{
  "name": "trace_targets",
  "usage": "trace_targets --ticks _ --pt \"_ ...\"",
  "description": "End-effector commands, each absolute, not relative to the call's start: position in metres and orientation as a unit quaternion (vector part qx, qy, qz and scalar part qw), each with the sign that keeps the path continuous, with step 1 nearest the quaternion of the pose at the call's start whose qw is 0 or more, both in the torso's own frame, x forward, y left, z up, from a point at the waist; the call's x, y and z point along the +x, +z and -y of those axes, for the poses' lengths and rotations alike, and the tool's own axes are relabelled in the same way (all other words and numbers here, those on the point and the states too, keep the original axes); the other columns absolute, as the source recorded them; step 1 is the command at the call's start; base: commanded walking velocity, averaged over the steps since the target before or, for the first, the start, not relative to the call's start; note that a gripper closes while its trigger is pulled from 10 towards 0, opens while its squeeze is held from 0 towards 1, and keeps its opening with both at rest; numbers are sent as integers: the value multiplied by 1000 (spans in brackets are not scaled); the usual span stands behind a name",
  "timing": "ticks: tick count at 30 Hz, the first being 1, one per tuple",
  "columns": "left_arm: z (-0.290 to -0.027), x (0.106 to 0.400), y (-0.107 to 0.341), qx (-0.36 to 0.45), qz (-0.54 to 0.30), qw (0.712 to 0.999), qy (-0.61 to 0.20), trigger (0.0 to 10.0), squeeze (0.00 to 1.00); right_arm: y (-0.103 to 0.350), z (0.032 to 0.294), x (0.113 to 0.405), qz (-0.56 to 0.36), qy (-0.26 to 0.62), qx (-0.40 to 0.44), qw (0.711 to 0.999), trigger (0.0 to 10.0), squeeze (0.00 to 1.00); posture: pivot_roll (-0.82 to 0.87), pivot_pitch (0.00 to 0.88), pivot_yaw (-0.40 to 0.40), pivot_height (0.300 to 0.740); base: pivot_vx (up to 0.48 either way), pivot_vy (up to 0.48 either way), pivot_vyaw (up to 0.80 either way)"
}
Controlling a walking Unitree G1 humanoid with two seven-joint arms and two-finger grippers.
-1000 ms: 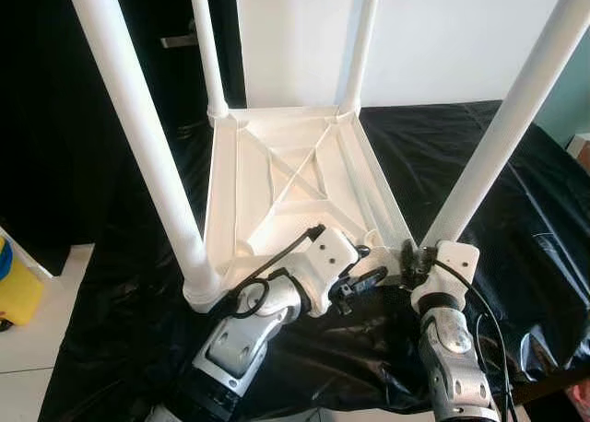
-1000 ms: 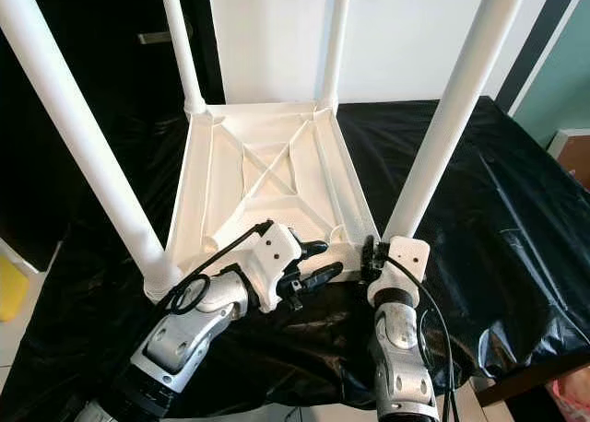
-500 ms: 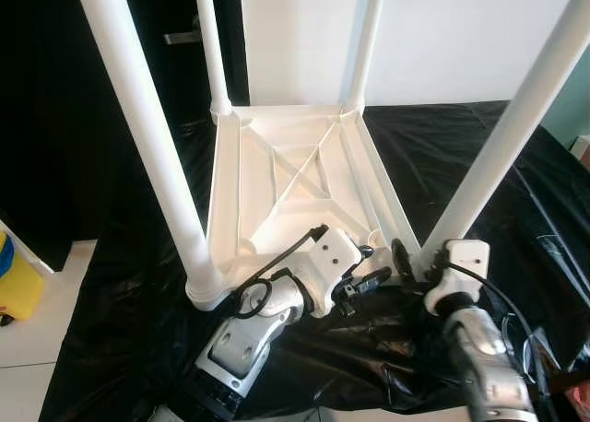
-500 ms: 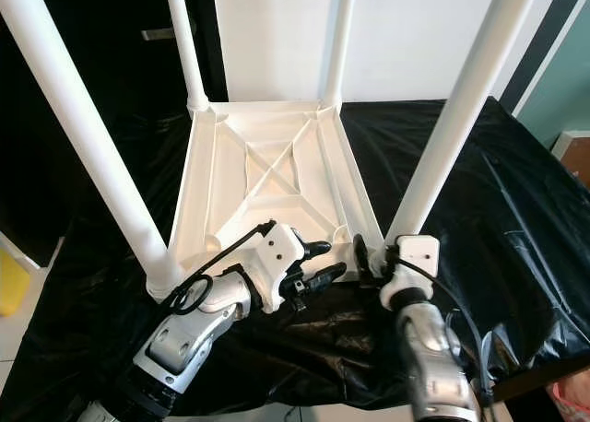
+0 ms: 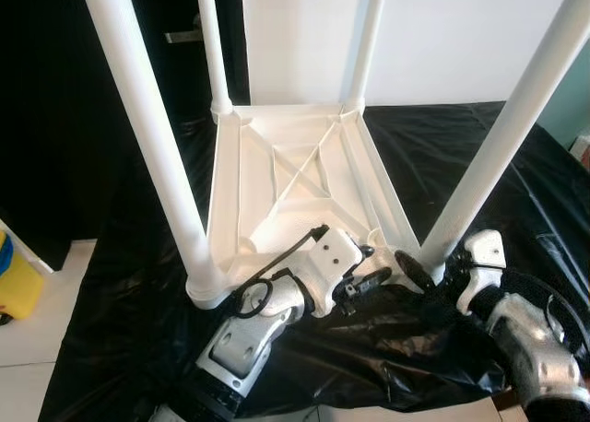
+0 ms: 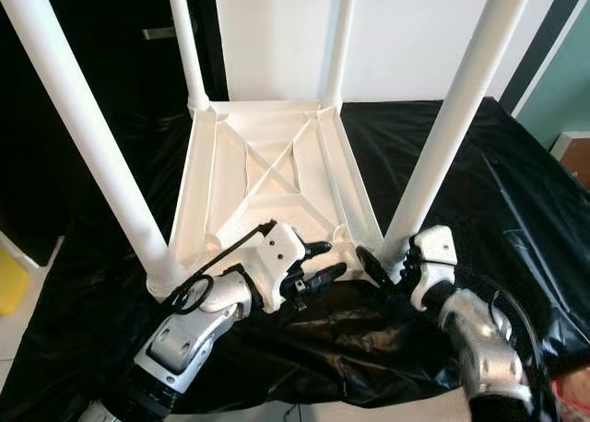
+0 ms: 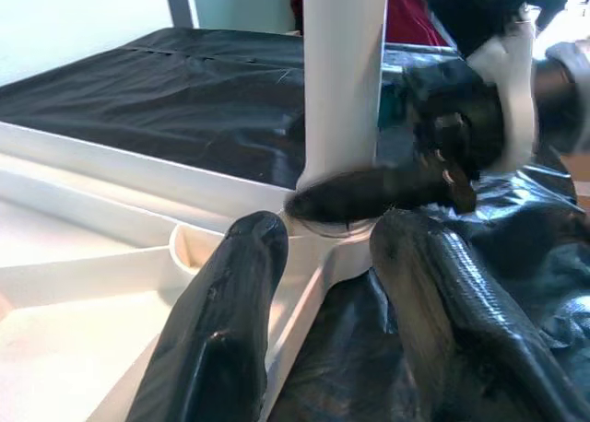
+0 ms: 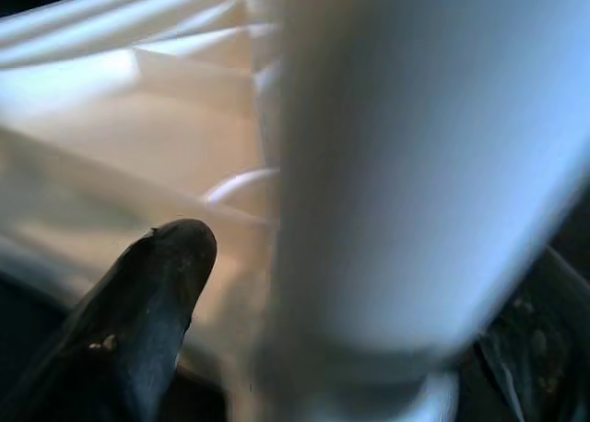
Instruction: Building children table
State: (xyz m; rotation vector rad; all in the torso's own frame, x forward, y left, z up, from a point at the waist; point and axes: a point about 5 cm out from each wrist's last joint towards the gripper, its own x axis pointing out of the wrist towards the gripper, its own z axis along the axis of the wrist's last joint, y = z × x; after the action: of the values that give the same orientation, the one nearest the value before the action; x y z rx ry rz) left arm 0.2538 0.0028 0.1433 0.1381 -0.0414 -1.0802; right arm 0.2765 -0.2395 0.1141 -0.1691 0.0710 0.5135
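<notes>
White plastic children's table (image 5: pixel 295 178) lies upside down on a crinkled black plastic sheet (image 5: pixel 479 155) covering the work surface, four round white legs pointing up. White wall (image 5: pixel 461 35) behind, pale tiled floor (image 5: pixel 28 348) at left. Left gripper (image 6: pixel 318 265) at the table's near edge, fingers spread, holding nothing. Right gripper (image 6: pixel 383 267) straddles the near-right leg (image 6: pixel 442 127) base; grip state unclear.

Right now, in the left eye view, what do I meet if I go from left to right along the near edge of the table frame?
Near-left table leg → left gripper → right gripper → near-right table leg.
</notes>
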Motion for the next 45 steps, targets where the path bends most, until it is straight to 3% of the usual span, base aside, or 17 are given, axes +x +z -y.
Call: trace_targets --ticks 1,3,4,5,7,8,20,21,23,24,32,45 --pt "-1 253 141 73 19 848 -524 10000 0 113 240 283 -45 275 -101 955 7529 0 -38 0 -43 740 0 0 0" --pt "-1 253 141 73 19 848 -524 10000 0 113 240 283 -45 275 -101 955 7529 0 -38 0 -43 740 0 0 0" --pt "-1 254 142 74 19 849 -523 10000 0 114 239 286 -44 280 -106 953 6235 0 -38 0 -43 740 0 0 0" --pt "-3 255 142 74 20 852 -518 10000 0 114 238 290 -46 284 -110 951 1608 0 -25 0 -51 740 0 0 0" --pt "-4 256 143 74 20 854 -515 10000 0 114 238 291 -47 286 -112 951 1608 0 -24 0 -52 740 0 0 0" --pt "-5 256 143 74 21 856 -512 10000 0 113 238 291 -51 293 -113 948 0 0 -17 0 -58 740 0 0 0" --pt "-7 254 142 72 18 858 -508 10000 0 103 241 284 -69 307 -93 945 0 0 -19 0 -59 740 0 0 0" --pt "-7 254 142 71 18 858 -508 10000 0 101 241 282 -71 306 -87 945 7843 0 -21 0 -58 740 0 0 0" --pt "-7 254 142 71 18 858 -508 10000 0 101 241 282 -71 306 -87 945 7843 0 -21 0 -58 740 0 0 0" --pt "-6 254 142 70 18 858 -509 10000 0 100 239 278 -63 283 -70 955 10000 0 -27 0 -56 740 0 0 0" --pt "-6 254 142 70 17 855 -513 10000 0 101 230 272 -42 224 -56 972 10000 0 -38 0 -43 740 0 0 0" --pt "-3 252 141 70 15 847 -528 10000 0 101 196 267 -16 -15 -2 1000 10000 0 -54 0 -25 740 0 0 0"
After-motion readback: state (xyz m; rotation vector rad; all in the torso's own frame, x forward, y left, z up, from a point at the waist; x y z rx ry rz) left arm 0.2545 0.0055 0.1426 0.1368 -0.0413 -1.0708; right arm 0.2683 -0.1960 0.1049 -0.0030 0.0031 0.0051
